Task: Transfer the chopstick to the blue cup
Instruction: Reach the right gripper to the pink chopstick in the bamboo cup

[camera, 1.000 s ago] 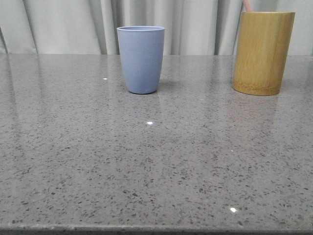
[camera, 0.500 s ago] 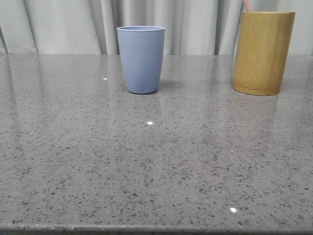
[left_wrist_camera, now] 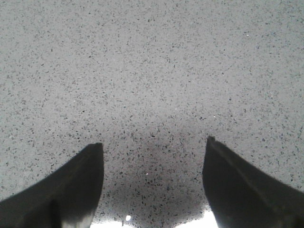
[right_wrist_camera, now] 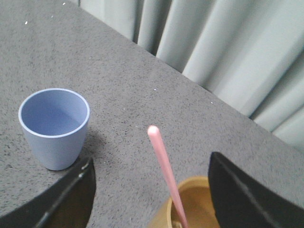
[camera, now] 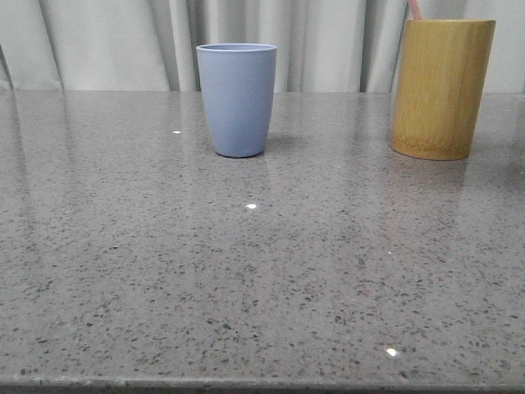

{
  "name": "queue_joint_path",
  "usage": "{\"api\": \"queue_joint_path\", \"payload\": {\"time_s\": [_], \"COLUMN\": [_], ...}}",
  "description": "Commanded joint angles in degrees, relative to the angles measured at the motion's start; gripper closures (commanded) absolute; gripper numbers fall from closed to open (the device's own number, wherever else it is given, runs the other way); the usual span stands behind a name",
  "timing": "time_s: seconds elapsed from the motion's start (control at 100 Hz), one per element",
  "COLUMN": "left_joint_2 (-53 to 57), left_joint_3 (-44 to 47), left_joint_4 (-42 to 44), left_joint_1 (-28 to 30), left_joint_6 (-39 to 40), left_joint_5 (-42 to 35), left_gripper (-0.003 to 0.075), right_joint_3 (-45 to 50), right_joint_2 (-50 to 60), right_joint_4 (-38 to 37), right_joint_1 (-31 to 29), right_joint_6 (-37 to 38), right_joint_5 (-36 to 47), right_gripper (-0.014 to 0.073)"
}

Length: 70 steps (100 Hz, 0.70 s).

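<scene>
Pink chopstick (right_wrist_camera: 164, 164) leans in the bamboo holder (right_wrist_camera: 190, 204) near the worktop's far right corner; both my grippers gape empty. Pinch high, lift straight, then blue cup (right_wrist_camera: 54, 127).

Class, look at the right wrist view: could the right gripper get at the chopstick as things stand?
Probably yes. The right gripper is open, the chopstick rises from the bamboo cup between its fingers, and nothing blocks it.

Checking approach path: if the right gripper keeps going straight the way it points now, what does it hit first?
Probably the chopstick: it rises from the bamboo cup between the open right gripper fingers. The blue cup sits off to the side. Depth is uncertain.
</scene>
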<state>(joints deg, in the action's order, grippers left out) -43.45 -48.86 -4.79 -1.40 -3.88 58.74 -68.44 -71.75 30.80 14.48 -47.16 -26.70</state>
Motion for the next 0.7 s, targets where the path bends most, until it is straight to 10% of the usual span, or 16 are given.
{"api": "queue_joint_path", "payload": {"time_s": [0.0, 0.55, 0.69], "left_joint_2": [0.25, 0.25, 0.25], "left_joint_3": [-1.29, -1.29, -1.29], "left_joint_4": [-0.64, -0.64, -0.64], "left_joint_1": [0.04, 0.04, 0.04], "left_joint_6": [0.7, 0.7, 0.7], "left_joint_5": [-3.21, -3.21, -3.21], "left_gripper": [0.0279, 0.0279, 0.0279], "right_joint_3": [-2.66, -3.03, -3.03], "right_joint_2": [-1.13, -8.82, -8.82], "right_joint_4": [1.37, 1.37, 1.42], "right_joint_1": [0.81, 1.01, 1.01], "right_joint_6": [-4.61, -7.3, -7.3], "right_joint_5": [5.09, 11.4, 11.56], "right_gripper": [0.0084, 0.0091, 0.0232]}}
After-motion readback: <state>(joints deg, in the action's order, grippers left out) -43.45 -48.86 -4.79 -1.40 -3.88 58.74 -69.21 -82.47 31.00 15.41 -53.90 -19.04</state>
